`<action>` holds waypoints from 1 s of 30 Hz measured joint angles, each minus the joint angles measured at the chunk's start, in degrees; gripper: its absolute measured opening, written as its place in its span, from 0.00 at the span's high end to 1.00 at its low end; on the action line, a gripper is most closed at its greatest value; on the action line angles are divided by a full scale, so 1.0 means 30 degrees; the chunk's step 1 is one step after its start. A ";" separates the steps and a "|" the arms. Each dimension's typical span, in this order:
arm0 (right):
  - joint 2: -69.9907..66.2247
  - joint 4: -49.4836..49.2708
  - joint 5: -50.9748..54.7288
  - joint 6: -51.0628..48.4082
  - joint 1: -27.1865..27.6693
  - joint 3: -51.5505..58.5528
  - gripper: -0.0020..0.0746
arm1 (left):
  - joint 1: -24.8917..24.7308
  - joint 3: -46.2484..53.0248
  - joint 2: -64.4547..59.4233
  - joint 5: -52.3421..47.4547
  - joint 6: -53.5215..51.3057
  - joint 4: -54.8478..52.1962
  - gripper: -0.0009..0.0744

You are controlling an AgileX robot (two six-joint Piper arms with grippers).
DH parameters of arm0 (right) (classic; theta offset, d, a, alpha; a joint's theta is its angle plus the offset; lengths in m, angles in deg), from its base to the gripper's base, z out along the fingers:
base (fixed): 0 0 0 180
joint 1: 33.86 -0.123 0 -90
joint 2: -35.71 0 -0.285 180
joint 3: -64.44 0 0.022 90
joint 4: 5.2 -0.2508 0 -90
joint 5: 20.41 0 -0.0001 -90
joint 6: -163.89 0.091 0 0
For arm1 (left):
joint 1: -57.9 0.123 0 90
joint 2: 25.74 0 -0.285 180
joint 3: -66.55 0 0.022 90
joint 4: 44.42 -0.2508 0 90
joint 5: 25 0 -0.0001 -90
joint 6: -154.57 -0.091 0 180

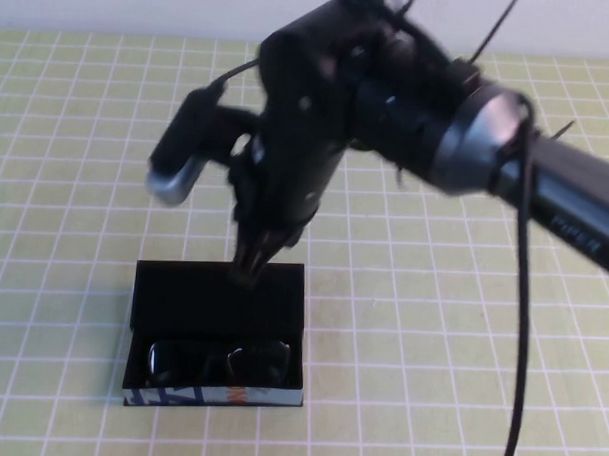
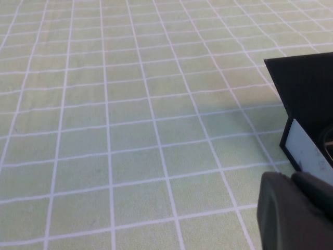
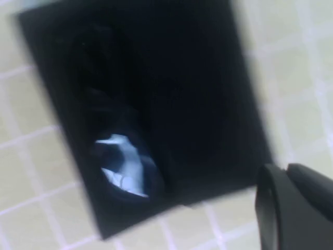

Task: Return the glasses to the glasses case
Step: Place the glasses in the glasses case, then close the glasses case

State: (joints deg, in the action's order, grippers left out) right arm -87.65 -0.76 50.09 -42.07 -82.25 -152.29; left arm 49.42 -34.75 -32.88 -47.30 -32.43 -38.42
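**Over the case: glasses seated, lid still up**

High view: over the glasses case [image 1: 217, 335], the right gripper [image 1: 251, 269] points down at the raised lid, fingertips pinched together, holding nothing. The glasses [image 1: 218, 361] lie inside, by the patterned front edge. Arm lettering reads "PIPER".

Left wrist view: left gripper [image 2: 296, 211] sits low beside the case's side wall [image 2: 307, 151]; fingers shut, holding nothing.

Right wrist view: one lens [image 3: 125, 169] glints in the dark interior.

Risk: pushing the lid could slide the light case or pinch the frame.
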 joint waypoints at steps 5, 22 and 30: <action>0.0335 -0.1049 0.0051 0.0526 0.2567 0.0000 0.99 | 0.0000 0.0000 0.0000 0.0000 0.0000 0.0000 0.99; 0.0413 -0.7404 0.0135 0.0337 0.6754 0.0025 0.99 | 0.0000 0.0000 0.0000 0.2637 0.0980 0.1510 0.99; 0.0413 -0.8872 0.0135 0.0337 0.6786 0.0025 0.99 | 0.0000 0.0000 0.0000 0.5883 0.2594 0.6809 0.99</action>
State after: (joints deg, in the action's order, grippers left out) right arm -86.41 -27.37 50.50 -41.06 -61.89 -152.22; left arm 49.42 -34.75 -32.88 -29.65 -24.65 -17.99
